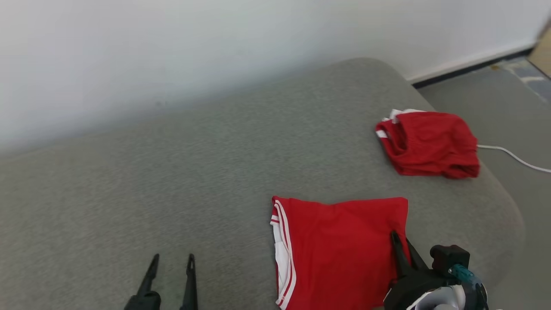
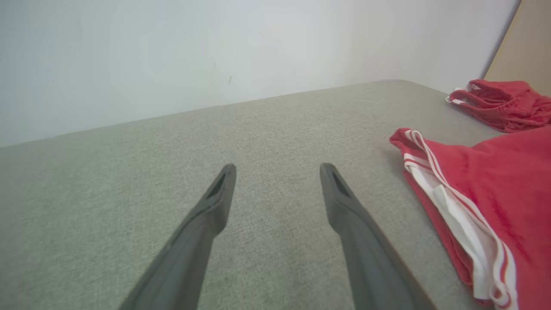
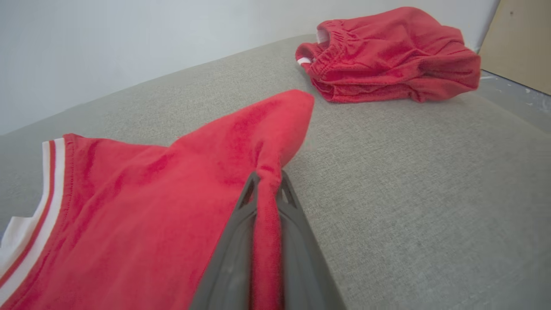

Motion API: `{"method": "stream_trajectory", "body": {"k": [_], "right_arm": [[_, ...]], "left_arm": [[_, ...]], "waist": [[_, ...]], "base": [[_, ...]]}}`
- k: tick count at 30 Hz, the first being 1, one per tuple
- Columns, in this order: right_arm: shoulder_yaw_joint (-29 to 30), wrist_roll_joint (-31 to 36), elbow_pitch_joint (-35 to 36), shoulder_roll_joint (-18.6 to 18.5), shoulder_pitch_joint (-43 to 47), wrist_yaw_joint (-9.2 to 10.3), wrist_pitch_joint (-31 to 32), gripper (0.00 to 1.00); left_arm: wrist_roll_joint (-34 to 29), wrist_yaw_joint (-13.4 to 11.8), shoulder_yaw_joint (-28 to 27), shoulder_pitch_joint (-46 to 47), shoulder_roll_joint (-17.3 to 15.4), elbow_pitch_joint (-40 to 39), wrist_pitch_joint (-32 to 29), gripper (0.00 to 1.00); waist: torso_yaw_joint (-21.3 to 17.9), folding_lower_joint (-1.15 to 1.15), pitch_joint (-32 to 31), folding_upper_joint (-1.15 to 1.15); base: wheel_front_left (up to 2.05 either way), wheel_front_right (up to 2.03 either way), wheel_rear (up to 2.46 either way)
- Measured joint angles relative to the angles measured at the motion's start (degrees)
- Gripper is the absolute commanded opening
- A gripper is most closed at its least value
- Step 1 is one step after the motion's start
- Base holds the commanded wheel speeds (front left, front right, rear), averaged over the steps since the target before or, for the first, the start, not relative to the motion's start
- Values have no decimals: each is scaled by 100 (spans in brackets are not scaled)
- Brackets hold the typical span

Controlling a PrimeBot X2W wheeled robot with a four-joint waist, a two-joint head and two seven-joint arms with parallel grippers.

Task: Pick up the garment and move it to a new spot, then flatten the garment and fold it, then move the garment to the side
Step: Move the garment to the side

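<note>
A folded red garment (image 1: 344, 245) with white stripes along its left edge lies on the grey cushion (image 1: 193, 172) at the front right. My right gripper (image 1: 398, 239) is shut on the garment's right edge; in the right wrist view red cloth (image 3: 172, 206) is pinched between the two fingers (image 3: 228, 258) of the right gripper (image 3: 267, 178). My left gripper (image 1: 172, 258) stands open over bare cushion to the left of the garment, apart from it. From the left wrist, the left gripper (image 2: 277, 168) has nothing between its fingers, and the garment (image 2: 486, 202) lies to the right.
A second red garment (image 1: 430, 144), bunched, lies at the cushion's far right edge, also in the right wrist view (image 3: 391, 56). A white cable (image 1: 512, 157) runs over the floor beyond it. A pale wall (image 1: 215, 51) stands behind the cushion.
</note>
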State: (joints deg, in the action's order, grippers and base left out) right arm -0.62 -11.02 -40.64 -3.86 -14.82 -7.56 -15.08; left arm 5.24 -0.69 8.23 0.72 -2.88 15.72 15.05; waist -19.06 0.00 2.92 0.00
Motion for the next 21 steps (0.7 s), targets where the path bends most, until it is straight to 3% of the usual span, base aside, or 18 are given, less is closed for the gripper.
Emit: {"method": "stream_trajectory", "body": {"k": [9, 21], "right_arm": [[-21, -57, 189, 26, -162, 0, 0, 0], [-740, 108, 197, -130, -1145, 0, 0, 0]], "left_arm": [[-99, 104, 10, 292, 5, 20, 0, 100], [-237, 121, -71, 257, 7, -22, 0, 100]], "waist": [[-767, 0, 191, 0], [-956, 0, 450, 0]], "base": [[0, 0, 0], [0, 0, 0]]}}
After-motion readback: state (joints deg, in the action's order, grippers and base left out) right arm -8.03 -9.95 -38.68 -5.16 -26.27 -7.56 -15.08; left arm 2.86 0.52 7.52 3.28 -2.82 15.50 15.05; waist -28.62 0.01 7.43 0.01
